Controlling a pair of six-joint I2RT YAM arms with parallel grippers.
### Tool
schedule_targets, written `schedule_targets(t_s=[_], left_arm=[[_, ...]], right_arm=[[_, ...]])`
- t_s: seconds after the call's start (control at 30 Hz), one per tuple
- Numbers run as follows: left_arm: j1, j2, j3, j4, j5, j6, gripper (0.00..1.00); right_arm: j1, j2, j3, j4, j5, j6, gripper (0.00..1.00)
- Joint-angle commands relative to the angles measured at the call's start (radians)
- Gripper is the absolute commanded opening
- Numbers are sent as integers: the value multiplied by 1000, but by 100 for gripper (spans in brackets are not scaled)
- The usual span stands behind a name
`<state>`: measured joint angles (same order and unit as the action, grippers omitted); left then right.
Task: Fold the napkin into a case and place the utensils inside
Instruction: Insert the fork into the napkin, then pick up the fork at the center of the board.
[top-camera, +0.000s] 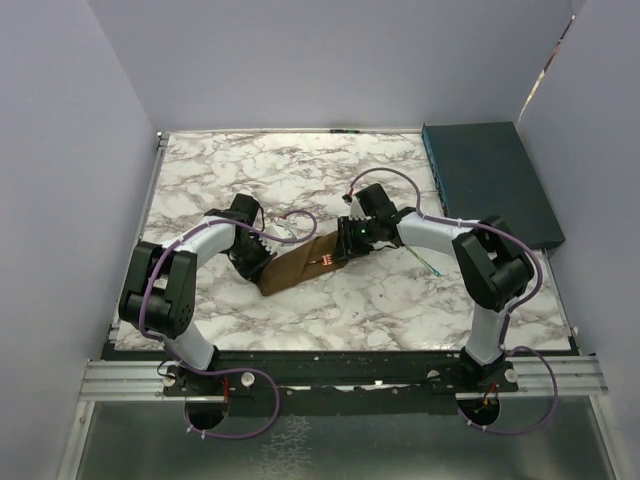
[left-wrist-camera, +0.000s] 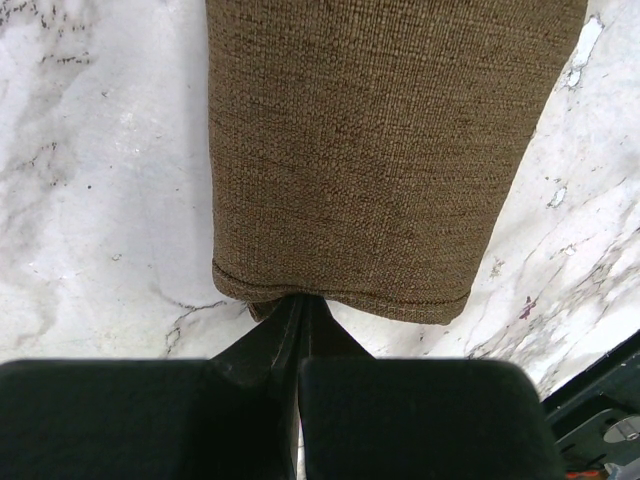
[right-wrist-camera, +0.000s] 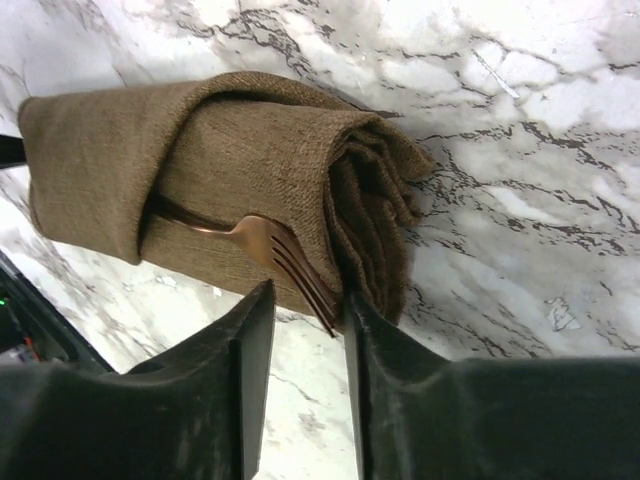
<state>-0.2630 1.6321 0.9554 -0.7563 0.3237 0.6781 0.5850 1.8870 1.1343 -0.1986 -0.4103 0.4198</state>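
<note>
The folded case (top-camera: 290, 268) lies on the bench (top-camera: 400, 300), fork (right-wrist-camera: 265, 240) tucked into it (tines poking out), left jaws clenched on one end, right jaws parted astride the tines at the other.

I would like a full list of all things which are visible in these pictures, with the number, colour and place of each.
napkin: one, brown, folded into a narrow case, middle of the table
fork: one, copper, tucked in the napkin's fold, tines sticking out
box: one, dark teal, far right edge of the table
table: one, white marble with grey veins
walls: pale lilac, around the table
left arm and right arm: white and black, purple cables, bases at the near edge
left gripper: black, shut on the napkin's end
right gripper: black, fingers apart, fork tines between them
</note>
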Motion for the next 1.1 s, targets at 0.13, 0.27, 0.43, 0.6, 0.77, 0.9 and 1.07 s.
schedule_targets(t_s=[0.13, 0.27, 0.43, 0.6, 0.77, 0.9, 1.07], left_arm=[[11, 17, 31, -35, 29, 8, 0], [31, 23, 72, -84, 64, 12, 6], [37, 23, 111, -152, 98, 29, 23], [44, 27, 147, -214, 121, 38, 37], [63, 26, 216, -270, 145, 31, 42], [80, 23, 292, -317, 151, 10, 58], [99, 16, 405, -370, 155, -11, 73]], right_arm=[[-4, -85, 130, -173, 165, -50, 54], [-31, -138, 124, -244, 362, -58, 67], [-60, -135, 79, -268, 566, -70, 77], [-86, -82, 76, -225, 655, -90, 78], [-88, 23, 142, -227, 721, -133, 77], [-88, 72, 171, -210, 759, -157, 77], [-88, 83, 167, -178, 808, -181, 71]])
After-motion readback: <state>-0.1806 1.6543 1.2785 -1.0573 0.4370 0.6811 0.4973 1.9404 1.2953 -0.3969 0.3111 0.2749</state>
